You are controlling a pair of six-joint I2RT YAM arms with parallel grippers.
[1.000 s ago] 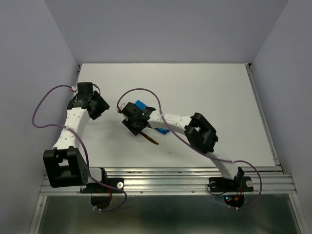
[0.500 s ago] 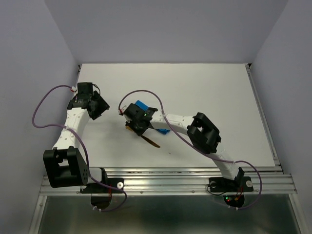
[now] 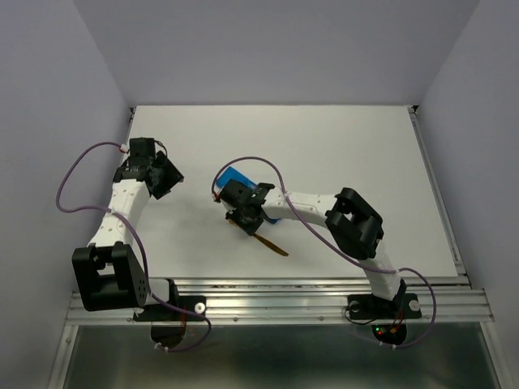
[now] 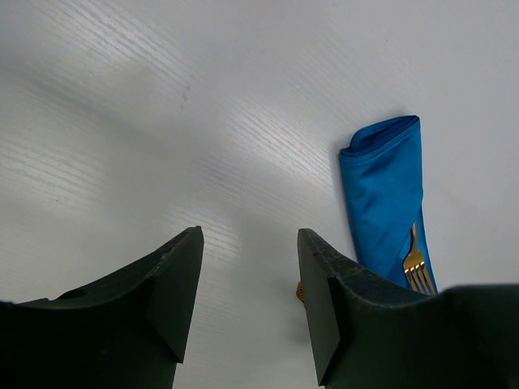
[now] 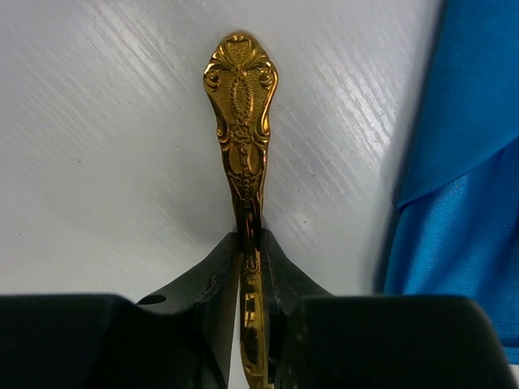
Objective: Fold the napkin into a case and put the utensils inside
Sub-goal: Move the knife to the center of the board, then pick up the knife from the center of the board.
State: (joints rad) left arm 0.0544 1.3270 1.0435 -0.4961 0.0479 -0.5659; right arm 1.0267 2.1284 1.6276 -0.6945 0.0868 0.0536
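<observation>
The napkin is folded into a narrow bright blue case [image 4: 385,194] lying on the white table, with a golden fork [image 4: 416,263] poking out of its near end. In the top view the case [image 3: 236,175] is partly hidden under the right arm. My right gripper [image 5: 250,243] is shut on a second golden utensil [image 5: 241,105], whose ornate handle sticks out past the fingertips just left of the blue cloth [image 5: 462,186]. The other end of this utensil [image 3: 272,245] trails toward the near edge. My left gripper [image 4: 247,279] hangs open and empty, left of the case.
The white table [image 3: 357,154] is bounded by a metal rail [image 3: 324,285] at the near edge and grey walls on the other sides. The right arm's elbow [image 3: 355,223] stands over the table to the right of the case.
My right gripper has closed on the golden utensil and shifted slightly right with it, so the utensil's free end now lies further right. The left arm has barely moved.
</observation>
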